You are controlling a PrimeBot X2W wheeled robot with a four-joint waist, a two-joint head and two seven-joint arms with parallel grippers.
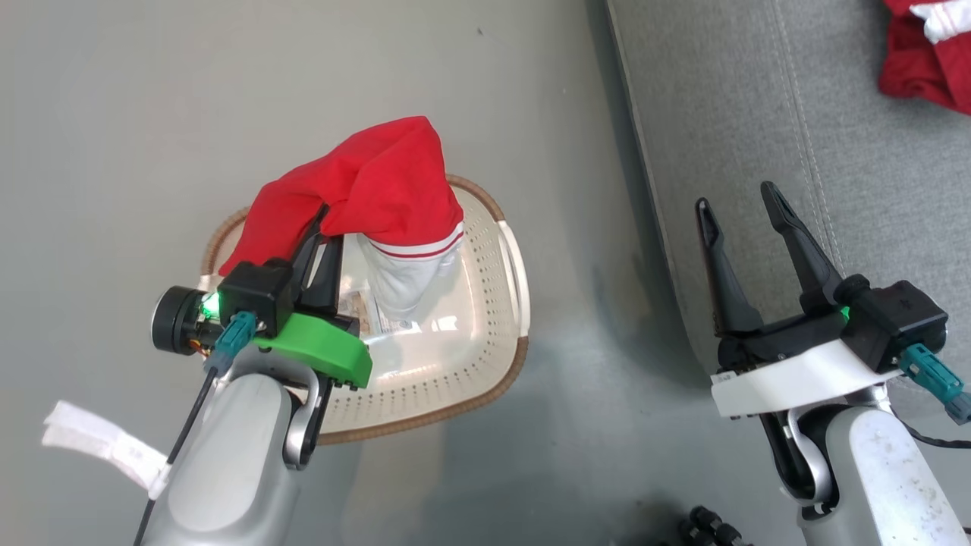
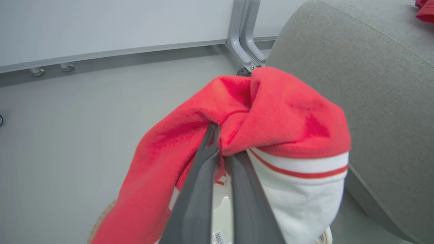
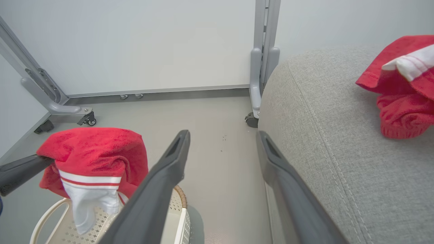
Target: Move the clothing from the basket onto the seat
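Observation:
My left gripper (image 1: 325, 220) is shut on a red garment with a white striped panel (image 1: 379, 189), held up above the cream basket (image 1: 485, 334). The cloth drapes over the fingertips, white end hanging down into the basket. In the left wrist view the two fingers (image 2: 203, 159) pinch the red fabric (image 2: 281, 115). A second piece of red and white clothing (image 1: 922, 53) lies on the grey seat (image 1: 721, 114) at the far right. My right gripper (image 1: 740, 201) stands open and empty over the seat's edge. The right wrist view shows the held garment (image 3: 95, 152), the basket (image 3: 179, 210) and the seat (image 3: 322, 118).
Grey floor (image 1: 152, 114) surrounds the basket. A white partition on wheeled metal feet (image 3: 254, 88) stands behind the basket and the seat. A label lies on the basket's floor (image 1: 360, 311). A white tag (image 1: 98, 440) hangs from my left forearm.

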